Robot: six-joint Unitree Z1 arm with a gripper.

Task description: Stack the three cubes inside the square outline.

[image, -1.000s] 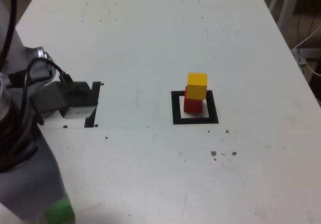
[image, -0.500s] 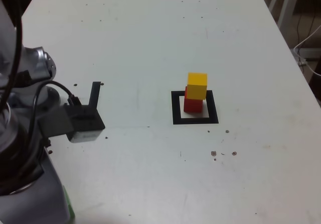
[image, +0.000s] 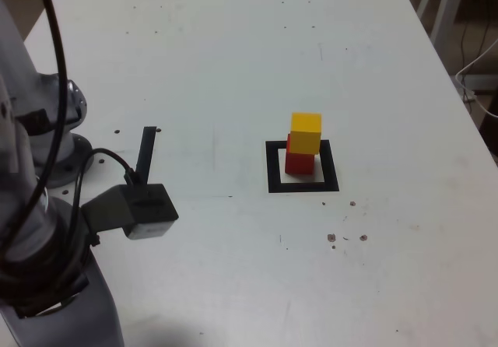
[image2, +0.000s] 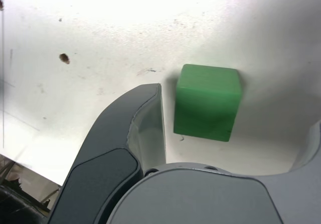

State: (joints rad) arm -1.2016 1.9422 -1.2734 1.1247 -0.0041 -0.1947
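Yellow matte cube [image: 306,133] rests atop the red matte cube [image: 299,162] within the thick black square outline [image: 332,166], while the grey two-jawed gripper [image2: 238,133] stands wide open, ungripping, with the green matte cube [image2: 207,103] on the white tabletop [image: 233,67] between its jaws.

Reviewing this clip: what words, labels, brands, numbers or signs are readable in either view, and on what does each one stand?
None: no readable text in either view.
The cubes, red, yellow and green, show plain faces.
The square outline and the straight black strip carry no lettering.
No lettering can be made out on the gripper either.
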